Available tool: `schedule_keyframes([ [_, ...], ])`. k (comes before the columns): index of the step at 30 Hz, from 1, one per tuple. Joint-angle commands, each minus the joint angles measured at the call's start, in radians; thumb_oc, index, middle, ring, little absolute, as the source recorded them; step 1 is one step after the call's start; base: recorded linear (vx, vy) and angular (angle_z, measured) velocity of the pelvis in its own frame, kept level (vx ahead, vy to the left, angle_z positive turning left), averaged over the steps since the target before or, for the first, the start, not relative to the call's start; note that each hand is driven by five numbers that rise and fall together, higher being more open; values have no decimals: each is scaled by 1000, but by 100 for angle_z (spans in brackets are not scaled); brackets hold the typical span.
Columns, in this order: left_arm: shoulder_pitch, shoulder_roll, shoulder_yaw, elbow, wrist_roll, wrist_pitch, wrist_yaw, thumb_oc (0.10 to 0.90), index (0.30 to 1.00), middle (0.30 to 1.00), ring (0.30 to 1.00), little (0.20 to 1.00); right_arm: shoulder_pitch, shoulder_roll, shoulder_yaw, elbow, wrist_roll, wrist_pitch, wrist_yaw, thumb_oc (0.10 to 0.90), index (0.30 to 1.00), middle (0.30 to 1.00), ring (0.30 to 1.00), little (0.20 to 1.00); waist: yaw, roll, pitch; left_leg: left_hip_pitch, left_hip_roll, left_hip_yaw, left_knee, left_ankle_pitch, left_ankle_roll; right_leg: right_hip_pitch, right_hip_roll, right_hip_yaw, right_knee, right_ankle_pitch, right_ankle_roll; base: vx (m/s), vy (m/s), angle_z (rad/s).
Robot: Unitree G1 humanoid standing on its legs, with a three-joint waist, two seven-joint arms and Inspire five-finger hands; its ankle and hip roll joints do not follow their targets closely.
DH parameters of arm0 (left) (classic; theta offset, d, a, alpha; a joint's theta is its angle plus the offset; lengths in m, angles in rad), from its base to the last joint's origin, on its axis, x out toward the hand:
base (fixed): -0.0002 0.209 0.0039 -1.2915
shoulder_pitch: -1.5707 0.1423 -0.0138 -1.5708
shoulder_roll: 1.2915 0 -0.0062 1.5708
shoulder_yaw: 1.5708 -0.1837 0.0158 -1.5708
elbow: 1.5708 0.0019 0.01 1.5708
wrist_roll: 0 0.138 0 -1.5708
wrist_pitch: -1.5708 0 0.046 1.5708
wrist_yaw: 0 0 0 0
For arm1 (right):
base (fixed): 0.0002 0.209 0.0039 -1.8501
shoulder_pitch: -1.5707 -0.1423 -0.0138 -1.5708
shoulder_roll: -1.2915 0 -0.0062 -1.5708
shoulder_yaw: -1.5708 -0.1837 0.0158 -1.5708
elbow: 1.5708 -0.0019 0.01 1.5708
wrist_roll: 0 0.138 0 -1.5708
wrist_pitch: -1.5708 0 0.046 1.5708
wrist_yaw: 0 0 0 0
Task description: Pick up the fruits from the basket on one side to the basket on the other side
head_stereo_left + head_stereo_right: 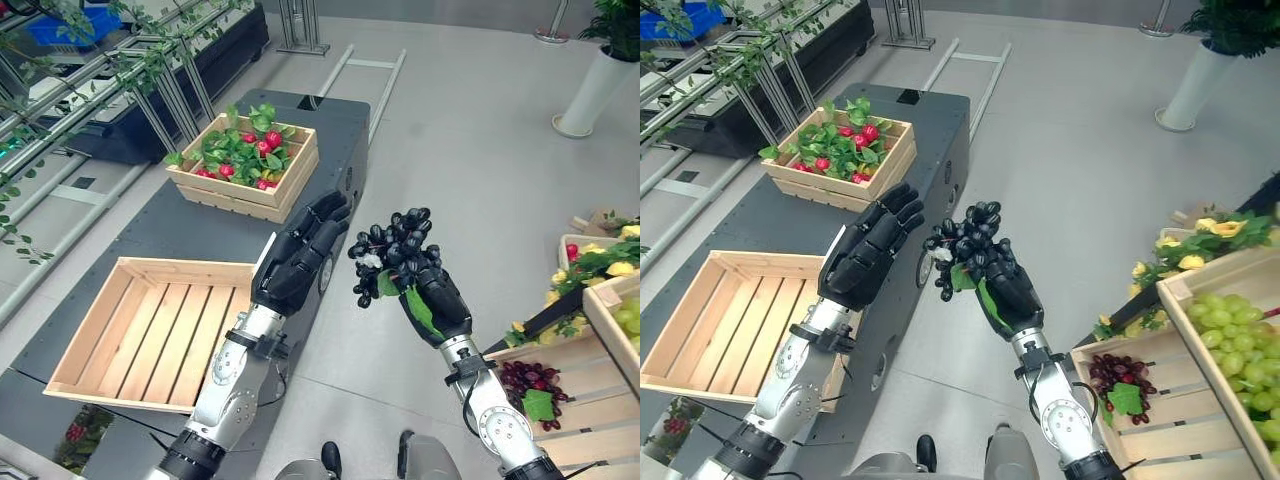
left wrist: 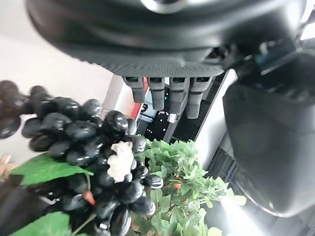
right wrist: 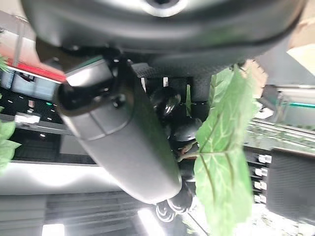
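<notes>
Black grapes [image 1: 392, 250] | right hand [image 1: 437, 301] clenched around them | left hand [image 1: 300, 262] flat, empty

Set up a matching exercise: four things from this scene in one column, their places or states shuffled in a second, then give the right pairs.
Things:
1. black grape bunch
2. red grapes
3. empty wooden crate
4. left hand

Places or states:
A. open, holding nothing
B. on the dark platform, nearest the robot
C. gripped in the right hand
D. lying in a crate at the right, beside the green grapes

Pairs: 1-C, 2-D, 3-B, 4-A
</notes>
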Motion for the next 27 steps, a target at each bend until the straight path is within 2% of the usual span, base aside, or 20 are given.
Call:
schedule_keyframes([
  [1, -66, 17, 41, -142, 8, -72, -18, 800, 900, 900, 900, 900, -105, 51, -35, -95, -47, -10, 171, 400, 300, 300, 300, 300, 13, -35, -121, -84, -80, -151, -61, 10, 17, 173, -10, 22, -139, 10, 48, -111, -289, -112],
  [4, -67, 0, 36, -141, -12, -81, -8, 800, 900, 900, 900, 900, -114, 52, -29, -72, -70, 12, 199, 400, 300, 300, 300, 300, 20, -59, -139, -119, -62, -128, -57, 24, -22, 220, 18, 38, -344, 51, 46, -157, -321, -102],
  [9, -74, -34, 35, -115, -37, -81, -4, 800, 900, 900, 900, 900, -146, 34, -28, -61, -77, 80, 223, 400, 300, 300, 300, 300, 12, -76, -141, -128, -29, -123, -68, 43, -54, 232, 54, 52, -428, 82, 19, -112, -268, -51],
  [14, -55, -63, 38, -101, -58, -89, -18, 800, 900, 900, 900, 900, -128, 18, -20, -69, -96, 143, 257, 400, 300, 300, 300, 300, -1, -81, -145, -131, 6, -131, -106, 84, -78, 218, 97, 59, -433, 77, -10, -90, -239, -7],
  [17, -37, -65, 38, -100, -88, -101, -14, 800, 900, 900, 900, 900, -109, 2, -14, -85, -99, 171, 270, 400, 300, 300, 300, 300, 0, -88, -149, -152, 15, -182, -81, 90, -91, 206, 110, 74, -433, 81, -23, -98, -190, -1],
  [21, 11, -57, 69, -131, -91, -119, 16, 800, 900, 900, 900, 900, -108, -5, 6, -88, -89, 233, 262, 400, 300, 300, 300, 300, 25, -93, -161, -147, 16, -338, -68, 96, -100, 199, 117, 134, -433, 90, -29, -37, -42, -31],
  [27, 12, -62, 76, -134, -89, -120, 32, 800, 900, 900, 900, 900, -79, -24, 7, -77, -98, 275, 265, 400, 300, 300, 300, 300, 5, -94, -163, -154, 35, -340, 55, 61, -115, 191, 91, 165, -433, 109, -27, -65, 141, -58],
])
